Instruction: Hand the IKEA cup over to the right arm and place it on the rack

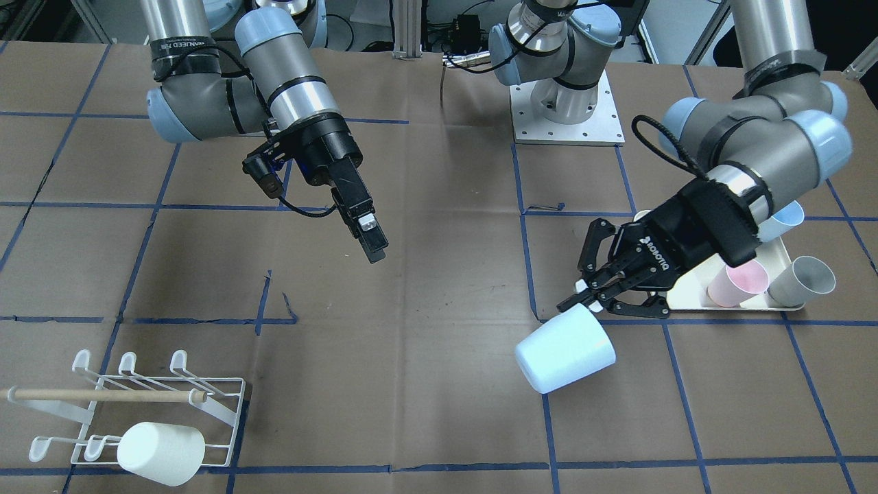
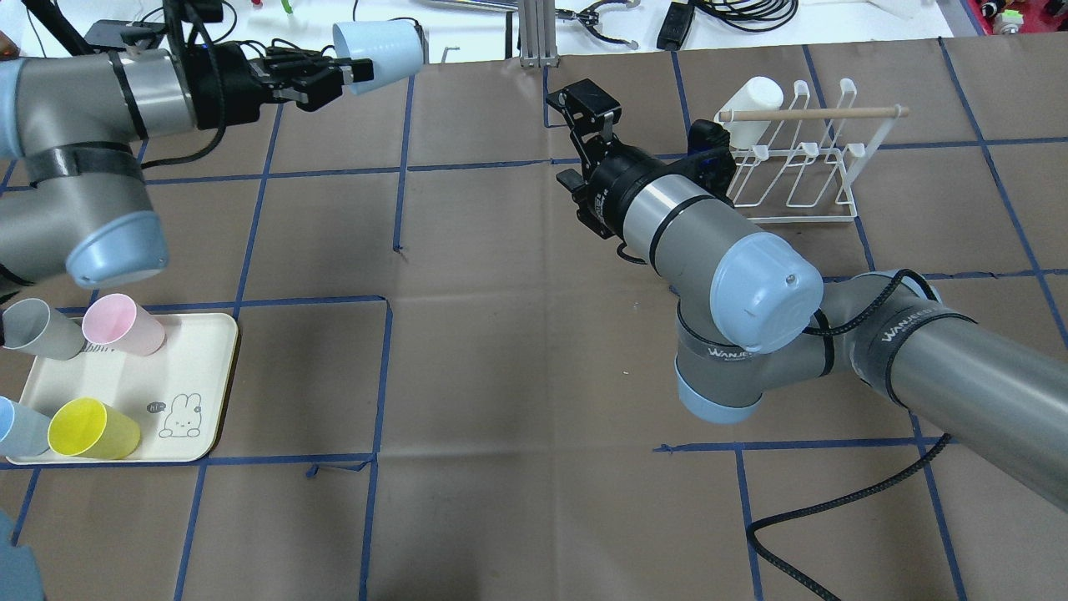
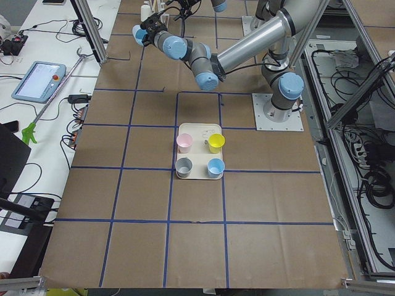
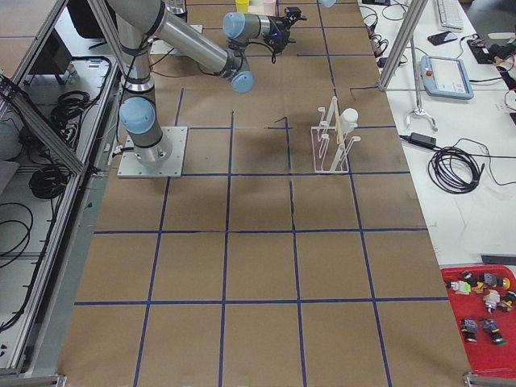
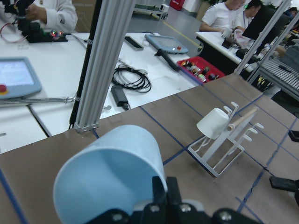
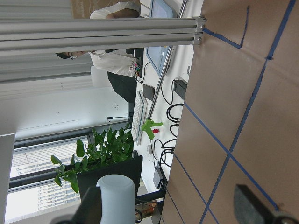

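Observation:
The IKEA cup (image 1: pixel 564 357) is pale blue and hangs on its side above the table, well apart from the right arm. My left gripper (image 1: pixel 591 300), the claw-like ROBOTIQ one, is shut on its rim. The same cup (image 2: pixel 380 50) appears at the top edge, left of centre, in the overhead view, and its open mouth (image 5: pixel 110 172) fills the left wrist view. My right gripper (image 1: pixel 370 240) hovers mid-table with its flat black fingers open and empty. In its wrist view the right gripper (image 6: pixel 170 212) has its fingers wide apart. The white wire rack (image 1: pixel 158 391) stands at the far right with a white cup (image 1: pixel 161 453) on one prong.
A cream tray (image 2: pixel 200 367) near my left side carries grey, pink, yellow and blue cups. An aluminium post (image 2: pixel 534 33) stands at the table's far edge. People sit at benches beyond the table (image 5: pixel 46 14).

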You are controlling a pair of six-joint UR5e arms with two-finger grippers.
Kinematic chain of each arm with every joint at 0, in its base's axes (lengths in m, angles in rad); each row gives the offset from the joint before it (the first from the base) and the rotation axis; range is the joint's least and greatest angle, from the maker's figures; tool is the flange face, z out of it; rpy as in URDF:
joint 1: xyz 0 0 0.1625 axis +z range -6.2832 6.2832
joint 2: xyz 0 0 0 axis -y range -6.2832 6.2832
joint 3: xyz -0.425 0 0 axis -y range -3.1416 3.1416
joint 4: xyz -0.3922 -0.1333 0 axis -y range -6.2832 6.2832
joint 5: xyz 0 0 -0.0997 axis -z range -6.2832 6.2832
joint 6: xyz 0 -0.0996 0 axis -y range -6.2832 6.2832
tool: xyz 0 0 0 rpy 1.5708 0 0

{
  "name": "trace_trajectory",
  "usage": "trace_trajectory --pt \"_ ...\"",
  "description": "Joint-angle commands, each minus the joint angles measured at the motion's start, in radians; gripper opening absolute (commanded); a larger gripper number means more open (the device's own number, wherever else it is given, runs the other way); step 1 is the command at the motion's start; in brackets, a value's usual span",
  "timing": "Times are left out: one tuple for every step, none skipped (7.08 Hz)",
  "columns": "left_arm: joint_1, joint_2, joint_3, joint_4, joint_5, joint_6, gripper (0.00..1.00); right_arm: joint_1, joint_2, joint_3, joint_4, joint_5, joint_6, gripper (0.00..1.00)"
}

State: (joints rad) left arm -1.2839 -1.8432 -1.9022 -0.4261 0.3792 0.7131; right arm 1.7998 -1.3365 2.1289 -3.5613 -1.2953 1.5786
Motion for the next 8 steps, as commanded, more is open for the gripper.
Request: trace_trajectory --pt "-0.082 -0.054 -0.076 0.25 -0.029 -0.052 0.04 -0.002 0.003 0.005 0.004 0.001 0.0 1.0" --pt "-0.104 -0.053 -0.104 0.303 -0.029 -0.07 0.04 -0.004 0.005 0.003 0.004 0.001 0.001 1.0" --pt "-0.109 -0.05 -0.136 0.329 -0.031 -0.069 0.04 -0.005 0.008 -0.003 0.004 0.001 0.0 1.0" --pt "-0.11 -0.048 -0.188 0.398 -0.032 -0.076 0.04 -0.005 0.014 -0.007 0.002 -0.001 0.0 1.0" --pt "-0.114 -0.047 -0.214 0.43 -0.032 -0.096 0.04 -0.005 0.028 -0.009 0.001 -0.005 0.0 1.0" --pt "-0.126 -0.025 -0.218 0.449 -0.032 -0.151 0.04 -0.005 0.049 -0.027 -0.007 -0.007 0.0 1.0" --pt "-0.146 -0.046 -0.216 0.53 -0.029 -0.223 0.04 -0.004 0.075 -0.053 -0.008 -0.009 0.001 1.0" --pt "-0.153 -0.063 -0.213 0.664 -0.028 -0.359 0.04 -0.004 0.097 -0.067 -0.008 -0.007 0.001 1.0"
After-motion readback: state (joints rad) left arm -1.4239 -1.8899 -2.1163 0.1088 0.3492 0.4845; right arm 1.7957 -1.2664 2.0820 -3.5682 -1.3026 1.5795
